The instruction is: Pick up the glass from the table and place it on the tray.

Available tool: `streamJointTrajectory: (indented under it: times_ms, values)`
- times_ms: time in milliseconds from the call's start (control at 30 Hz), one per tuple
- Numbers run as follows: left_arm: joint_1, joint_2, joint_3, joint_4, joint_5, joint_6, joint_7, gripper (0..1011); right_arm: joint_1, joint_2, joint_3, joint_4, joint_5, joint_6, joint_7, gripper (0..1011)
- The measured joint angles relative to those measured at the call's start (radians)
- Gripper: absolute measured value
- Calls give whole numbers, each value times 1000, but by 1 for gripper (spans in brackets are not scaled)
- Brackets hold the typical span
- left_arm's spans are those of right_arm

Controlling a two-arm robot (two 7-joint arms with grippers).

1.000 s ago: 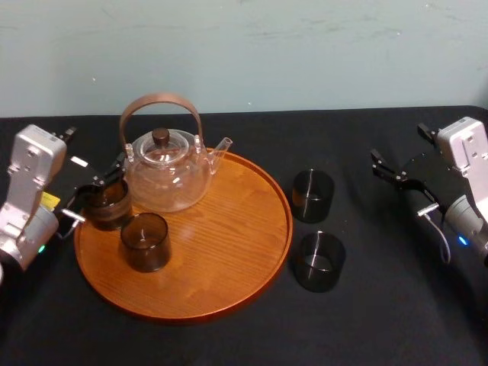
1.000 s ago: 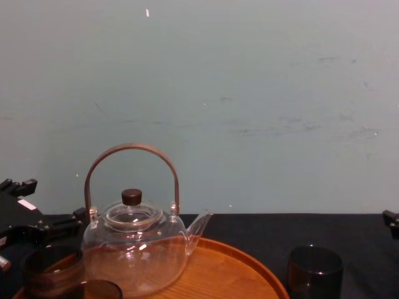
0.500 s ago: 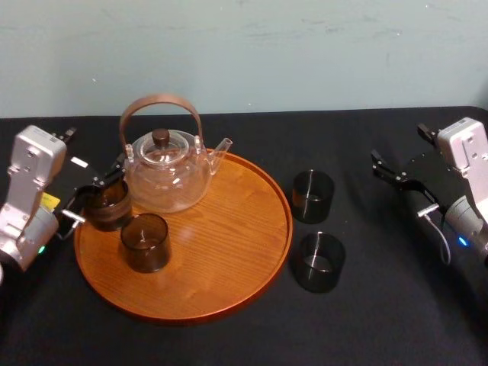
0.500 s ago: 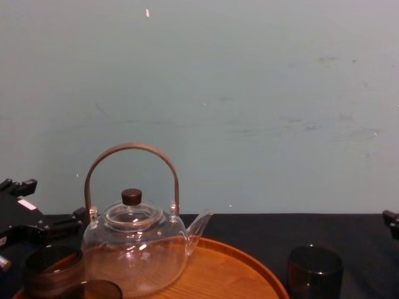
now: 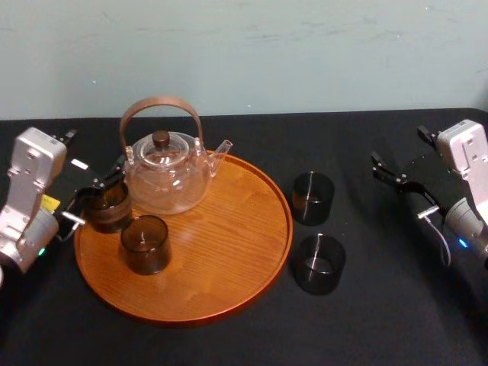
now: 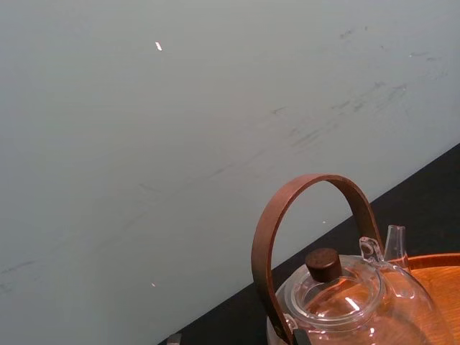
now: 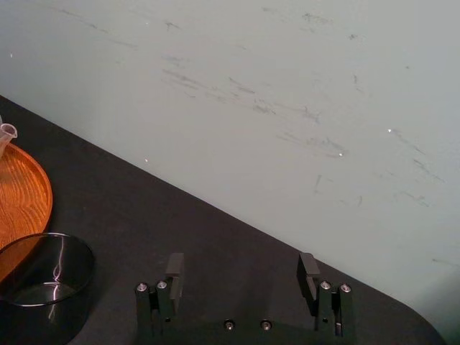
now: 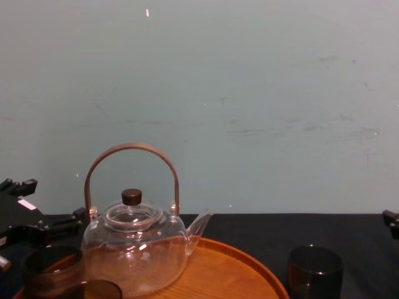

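A dark smoky glass point(image 5: 110, 213) stands at the left edge of the round wooden tray point(image 5: 229, 252), beside the teapot. My left gripper point(image 5: 97, 195) is open near it; the same glass point(image 8: 51, 273) shows low in the chest view. A second glass point(image 5: 145, 244) stands free on the tray. Two more glasses point(image 5: 313, 197) point(image 5: 319, 263) stand on the black table point(image 5: 381, 305) just right of the tray. My right gripper point(image 5: 398, 187) hovers open over the table's right side, well apart from them; its fingers point(image 7: 174, 272) stand wide with nothing between.
A clear glass teapot point(image 5: 164, 171) with an arched brown handle sits on the tray's back left, close to the glass at its left edge. A pale wall runs behind the table. The tray's middle and right half point(image 5: 244, 213) are bare wood.
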State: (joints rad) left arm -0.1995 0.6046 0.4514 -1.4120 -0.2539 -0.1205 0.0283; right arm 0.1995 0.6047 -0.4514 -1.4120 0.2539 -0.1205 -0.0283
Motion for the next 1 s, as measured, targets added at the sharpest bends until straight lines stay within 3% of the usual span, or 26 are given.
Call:
streamJointTrajectory:
  times_ms: [667, 833, 1000]
  values:
    - [0, 0, 0, 0, 0, 0, 0, 1001, -1, 0, 2, -1, 1, 0, 4, 1002]
    - [0, 0, 0, 0, 0, 0, 0, 1001, -34, 9, 22, -46, 22, 4, 37, 1002]
    - [0, 0, 0, 0, 0, 0, 0, 1001, -96, 39, 45, -143, 31, 23, 52, 1002]
